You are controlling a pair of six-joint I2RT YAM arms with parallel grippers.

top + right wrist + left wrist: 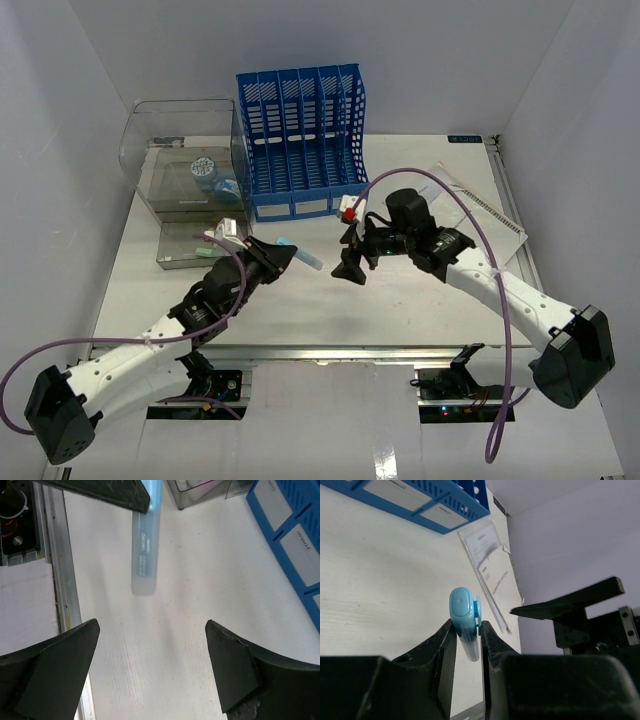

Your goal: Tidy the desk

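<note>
Desk [400,300] spreads white beneath both pincers. The left pincer [467,626] is clamped tight on a light-blue pen [462,605], whose free end points toward the right pincer [152,640], which gapes wide and empty just ahead. With the handover done, I'd take the pen to the box at left. The desk looks flat, matte and faintly speckled, with metal rails along its edges.

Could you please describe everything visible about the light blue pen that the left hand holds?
The light blue pen looks like plastic: a rounded end with a small clip, and a frosted barrel bearing print too small to read. The left hand is shut on it, one finger on each side. It seems lifted off the desk, its free end pointing toward the open right hand.
</note>
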